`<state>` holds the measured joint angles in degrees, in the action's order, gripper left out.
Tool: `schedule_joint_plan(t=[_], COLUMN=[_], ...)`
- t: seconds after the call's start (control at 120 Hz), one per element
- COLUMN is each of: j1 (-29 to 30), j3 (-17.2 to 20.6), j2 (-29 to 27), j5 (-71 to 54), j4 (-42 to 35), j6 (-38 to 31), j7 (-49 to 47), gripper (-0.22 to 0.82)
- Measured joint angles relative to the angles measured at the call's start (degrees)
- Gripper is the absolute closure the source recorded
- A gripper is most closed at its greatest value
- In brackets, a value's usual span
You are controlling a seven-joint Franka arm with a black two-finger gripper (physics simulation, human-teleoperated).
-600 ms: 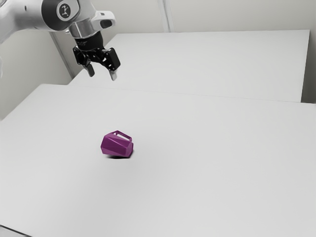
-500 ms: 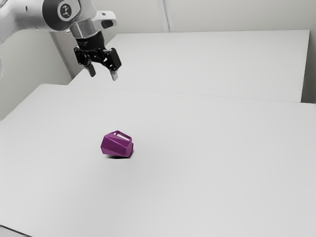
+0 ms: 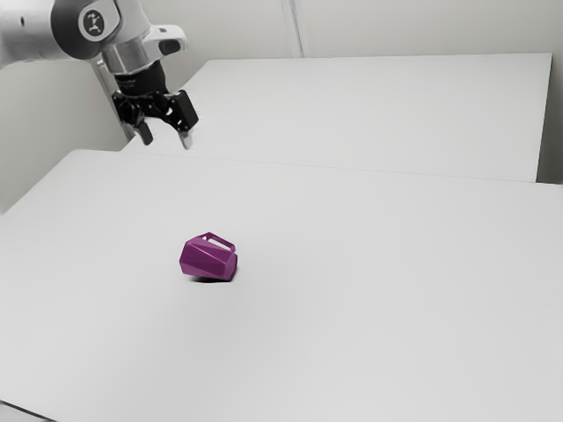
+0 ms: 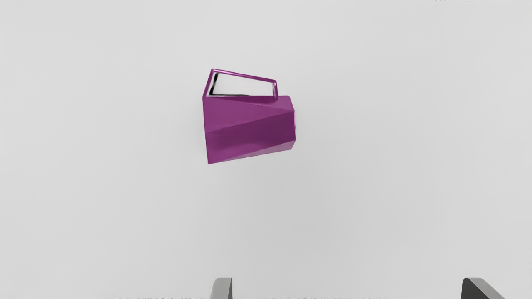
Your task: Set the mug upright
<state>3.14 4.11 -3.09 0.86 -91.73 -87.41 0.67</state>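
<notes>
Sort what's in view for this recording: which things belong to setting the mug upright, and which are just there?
For the job:
- mug, on its side
- gripper, open, apart from the mug

Just there:
- table, under the mug
- wall

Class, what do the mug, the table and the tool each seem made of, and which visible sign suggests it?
The mug looks like plastic or glazed ceramic, satin-smooth: soft sheen on purple facets. The table seems matte laminate or painted board: pale, without visible grain. The tool appears to be glossy black plastic or coated metal, judging by small bright glints.
</notes>
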Motion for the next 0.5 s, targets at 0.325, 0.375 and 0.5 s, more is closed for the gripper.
schedule_joint_plan(t=[0.325, 0.375, 0.5], j1=[10.60, 11.66, 15.13], j3=[0.02, 0.01, 0.02], j2=[-1.11, -1.14, -0.83], j5=[8.48, 10.15, 14.45], j4=[-8.79, -10.80, -15.35], j6=[-3.76, -5.23, -9.02], j7=[5.46, 6.91, 11.03], gripper=[0.00, 0.00, 0.00])
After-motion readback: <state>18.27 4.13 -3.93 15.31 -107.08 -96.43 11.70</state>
